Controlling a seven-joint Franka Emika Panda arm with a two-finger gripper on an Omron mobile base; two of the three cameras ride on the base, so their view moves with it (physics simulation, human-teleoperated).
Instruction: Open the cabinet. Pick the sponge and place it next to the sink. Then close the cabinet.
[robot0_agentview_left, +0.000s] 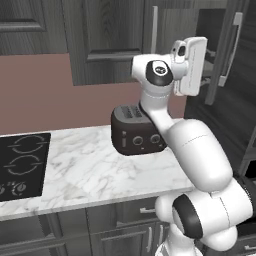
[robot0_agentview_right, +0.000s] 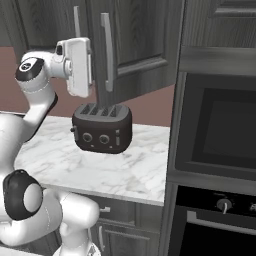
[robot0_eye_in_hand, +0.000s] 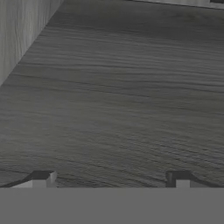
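The cabinet (robot0_agentview_left: 107, 40) is a tall dark grey wall unit above the counter. Its right door (robot0_agentview_left: 235, 60) is swung open, and the long silver handle (robot0_agentview_right: 106, 50) faces the base. My white hand (robot0_agentview_left: 192, 65) is raised at the opening, just above the toaster; from the other side the hand (robot0_agentview_right: 77, 67) sits left of the open door (robot0_agentview_right: 140, 40). In the hand view my gripper (robot0_eye_in_hand: 109, 179) is open, with nothing between its fingertips (robot0_eye_in_hand: 41, 178), facing a dark wood-grain panel (robot0_eye_in_hand: 122, 96) at close range. The sponge is hidden. The sink is out of view.
A dark brown toaster (robot0_agentview_left: 136, 131) stands on the marble counter (robot0_agentview_left: 100, 170) right under my hand. A black cooktop (robot0_agentview_left: 22, 165) lies at the counter's left end. A built-in oven column (robot0_agentview_right: 220, 135) rises to the right of the counter. Drawers (robot0_agentview_right: 115, 225) run below.
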